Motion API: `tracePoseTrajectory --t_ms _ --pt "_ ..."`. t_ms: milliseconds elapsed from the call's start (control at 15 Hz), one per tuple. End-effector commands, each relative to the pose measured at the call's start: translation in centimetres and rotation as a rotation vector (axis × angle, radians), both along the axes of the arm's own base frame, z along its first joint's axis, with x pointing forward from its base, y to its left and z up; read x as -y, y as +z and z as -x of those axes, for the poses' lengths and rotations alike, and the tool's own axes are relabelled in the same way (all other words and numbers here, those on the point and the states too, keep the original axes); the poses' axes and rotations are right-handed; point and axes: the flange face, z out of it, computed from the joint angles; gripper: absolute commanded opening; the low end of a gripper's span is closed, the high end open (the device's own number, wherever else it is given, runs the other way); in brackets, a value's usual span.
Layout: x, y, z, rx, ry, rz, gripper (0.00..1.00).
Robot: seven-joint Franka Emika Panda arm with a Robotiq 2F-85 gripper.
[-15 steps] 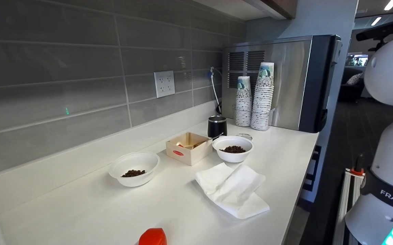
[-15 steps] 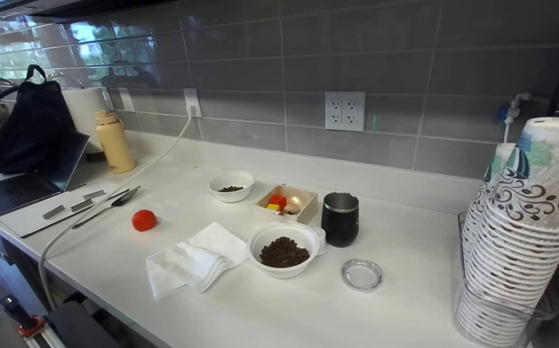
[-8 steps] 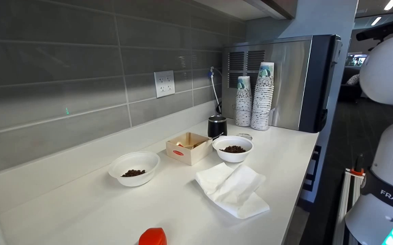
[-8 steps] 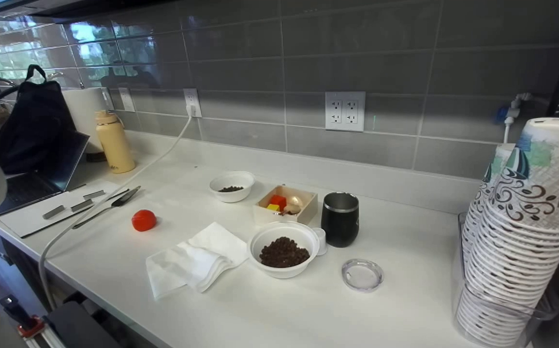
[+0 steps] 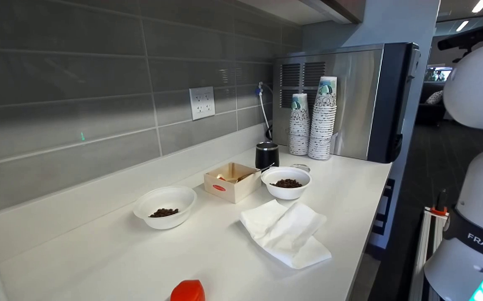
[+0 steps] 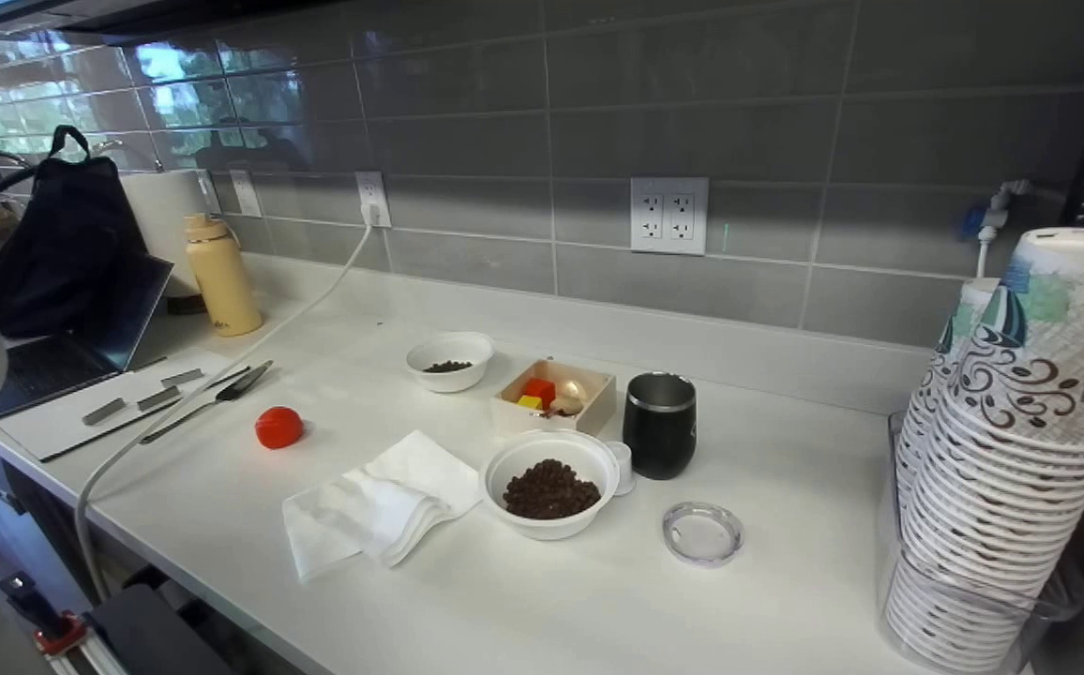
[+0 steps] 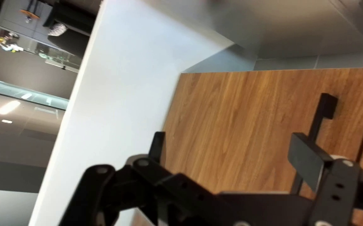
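Observation:
My gripper [image 7: 228, 141] is open with nothing between its fingers in the wrist view. It is out of both exterior views. A wood cabinet front [image 7: 247, 110] with a black bar handle [image 7: 318, 121] shows beyond the fingers; the distance is unclear. Two white bowls with small dark brown balls stand on the counter: a nearer bowl [image 6: 549, 534] and a farther bowl [image 6: 448, 380]. Between them is a wooden box [image 6: 603, 408] holding a red block [image 6: 539, 388] and a yellow piece [image 6: 530, 402]. A black tumbler [image 6: 659, 436], crumpled white paper towel [image 5: 285, 234] and red object [image 6: 278, 427] lie around them.
A clear lid [image 6: 702, 533] lies by the tumbler. Cup stacks [image 5: 321, 129] stand by a steel machine [image 5: 356, 100]. A white cable [image 6: 270, 342] crosses the counter near a spatula [image 6: 242, 384], a laptop [image 6: 54, 370] and a yellow bottle [image 6: 221, 281]. A white panel [image 7: 121, 94] borders the cabinet.
The white arm link shifted slightly further into both exterior views between the first two moments, then back a little. Nothing on the counter has moved.

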Motion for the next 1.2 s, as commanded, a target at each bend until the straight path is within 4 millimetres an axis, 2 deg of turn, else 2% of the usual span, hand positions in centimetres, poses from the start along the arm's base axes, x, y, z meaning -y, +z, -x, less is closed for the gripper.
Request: tracePoseTrajectory --t_ms 0,133,400,667,1133 --pt "0.0 1.2 -1.5 -0.027 0.196 -0.010 1.00" --pt "0.2 1.5 -2.2 -0.040 0.298 -0.025 1.00" --pt "2.0 1.6 -3.6 -0.062 0.496 -0.086 1.00" --pt "3.1 1.4 -6.2 -0.095 0.652 -0.126 1.00" --pt "2.6 1.3 -10.8 -0.129 0.673 -0.097 1.00"
